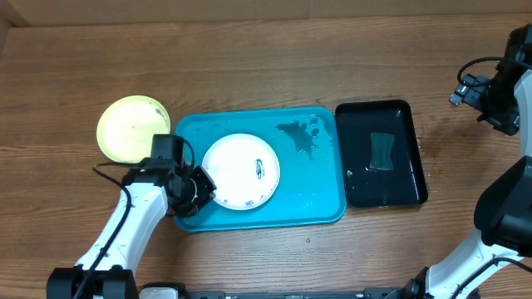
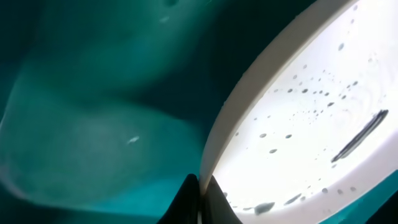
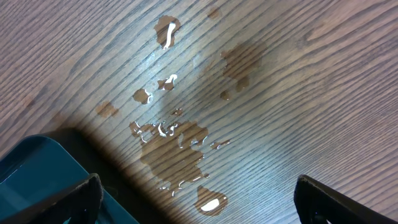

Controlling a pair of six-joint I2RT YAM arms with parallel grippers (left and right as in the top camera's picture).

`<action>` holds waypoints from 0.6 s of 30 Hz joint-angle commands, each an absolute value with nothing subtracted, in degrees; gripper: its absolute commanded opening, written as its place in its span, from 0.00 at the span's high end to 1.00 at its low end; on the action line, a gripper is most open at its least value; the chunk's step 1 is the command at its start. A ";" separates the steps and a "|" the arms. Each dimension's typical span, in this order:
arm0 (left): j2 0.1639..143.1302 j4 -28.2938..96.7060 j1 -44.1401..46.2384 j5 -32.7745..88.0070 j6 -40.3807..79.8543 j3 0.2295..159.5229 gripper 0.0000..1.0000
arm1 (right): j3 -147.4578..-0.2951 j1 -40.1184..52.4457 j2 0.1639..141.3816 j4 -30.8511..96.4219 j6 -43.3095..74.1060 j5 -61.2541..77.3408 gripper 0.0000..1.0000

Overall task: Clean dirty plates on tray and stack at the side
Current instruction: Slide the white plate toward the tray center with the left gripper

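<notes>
Just one lime plate [image 1: 133, 129], one white plate [image 1: 241, 170]

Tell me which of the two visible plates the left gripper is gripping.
The white plate just above the turquoise tray: the left gripper is shut on its left rim. The lime-green plate lies apart on the table, beside the tray.

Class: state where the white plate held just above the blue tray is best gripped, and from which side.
Grip the plate by its thin left rim, coming in low from the left. It is held just above the tray, and probably only the raised edge gives the fingers purchase. That side faces the left arm, and the left gripper is shut on the rim there.
</notes>
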State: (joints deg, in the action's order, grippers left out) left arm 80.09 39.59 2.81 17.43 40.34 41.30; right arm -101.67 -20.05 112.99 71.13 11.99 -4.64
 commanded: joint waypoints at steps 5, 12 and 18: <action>82.30 32.49 9.04 14.24 38.96 42.61 0.96 | -102.39 -20.01 112.25 70.78 12.21 -4.43 0.00; 83.29 28.01 10.22 14.87 38.94 42.74 0.86 | -102.39 -20.01 112.25 70.78 12.21 -4.43 0.00; 83.29 32.25 10.07 17.17 28.40 47.20 0.20 | -102.39 -20.01 112.25 70.78 12.21 -4.43 0.00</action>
